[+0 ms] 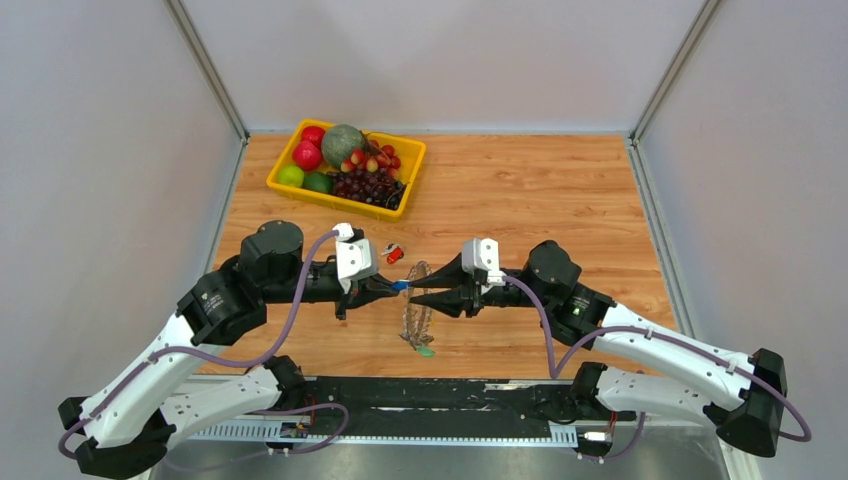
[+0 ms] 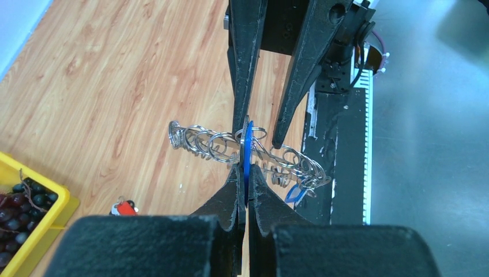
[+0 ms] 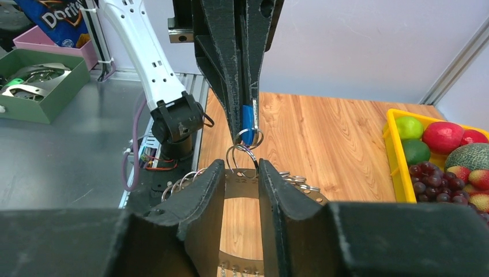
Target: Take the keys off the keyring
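The keyring [image 1: 417, 310] stands upright between the two grippers. It is a thin grey band [image 3: 240, 183] with many small split rings [image 2: 202, 141]. My left gripper [image 2: 245, 171] is shut on a blue-headed key [image 2: 247, 151] that still hangs on a split ring of the band; the same blue key [image 3: 248, 118] shows in the right wrist view. My right gripper [image 3: 240, 173] has its jaws apart, the tips against the band, which crosses the gap. Another blue key [image 2: 295, 193] and a green key [image 1: 427, 350] hang lower. A red key [image 1: 395, 254] lies loose on the table.
A yellow fruit tray [image 1: 283, 160] with grapes, apples and limes stands at the back left. Its corner [image 2: 55, 216] lies near the red key [image 2: 124, 208]. The black base rail [image 1: 420, 395] runs along the near edge.
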`<state>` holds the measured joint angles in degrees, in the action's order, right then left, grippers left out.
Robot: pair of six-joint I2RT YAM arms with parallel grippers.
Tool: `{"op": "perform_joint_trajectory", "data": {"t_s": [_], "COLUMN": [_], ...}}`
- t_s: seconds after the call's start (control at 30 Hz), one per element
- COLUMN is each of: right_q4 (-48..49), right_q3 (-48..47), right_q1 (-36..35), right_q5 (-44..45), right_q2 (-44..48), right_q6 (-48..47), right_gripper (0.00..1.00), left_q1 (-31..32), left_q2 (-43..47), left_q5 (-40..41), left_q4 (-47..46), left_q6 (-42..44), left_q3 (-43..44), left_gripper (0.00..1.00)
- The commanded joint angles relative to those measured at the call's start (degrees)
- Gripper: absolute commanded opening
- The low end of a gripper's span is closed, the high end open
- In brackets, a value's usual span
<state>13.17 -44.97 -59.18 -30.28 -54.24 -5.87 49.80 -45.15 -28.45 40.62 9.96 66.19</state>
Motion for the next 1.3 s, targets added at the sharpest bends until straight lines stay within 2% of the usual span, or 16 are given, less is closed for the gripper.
{"op": "perform_joint_trajectory", "data": {"t_s": [0.0,0.23,0.3,0.33,0.87,1.1,1.27], "right_q4": [2.83,3.16,3.19,3.19,4.17,9.69,9.83], "right_q3": [-2.31,-2.13,-2.20,-2.22,-0.16,0.88,-0.77], "right_q1": [0.02,0.02,-0.10,-0.02,-0.01,0.02,-0.04], "right_q5": [-2.99,-2.82,-2.79,-2.72,8.17,8.97,9.97], "right_q2": [-0.40,0.16,0.18,0.19,3.69,3.29,1.84], "right_q6": [1.07,1.75,2.10,2.28,9.14,15.09,18.34], "right_gripper": [0.27,0.11,0.01,0.00,0.00,0.00,0.00], "left_q1": [0.12,0.10,0.10,0.07,0.07,0.08,0.05], "left_q2": [0.83,1.02,1.02,1.07,2.95,2.72,2.35], "left_q5": [-1.42,-0.89,-0.86,-0.81,1.94,1.33,0.81], "left_q4": [-2.92,-2.83,-2.83,-2.83,-3.02,-3.76,-4.36], "left_q6": [1.40,1.25,1.31,1.26,1.45,1.13,0.74], "left_q3": [2.89,2.74,2.72,2.67,0.14,-1.47,-2.94], "left_gripper": [0.00,0.00,0.00,0.00,0.00,0.00,0.00]}}
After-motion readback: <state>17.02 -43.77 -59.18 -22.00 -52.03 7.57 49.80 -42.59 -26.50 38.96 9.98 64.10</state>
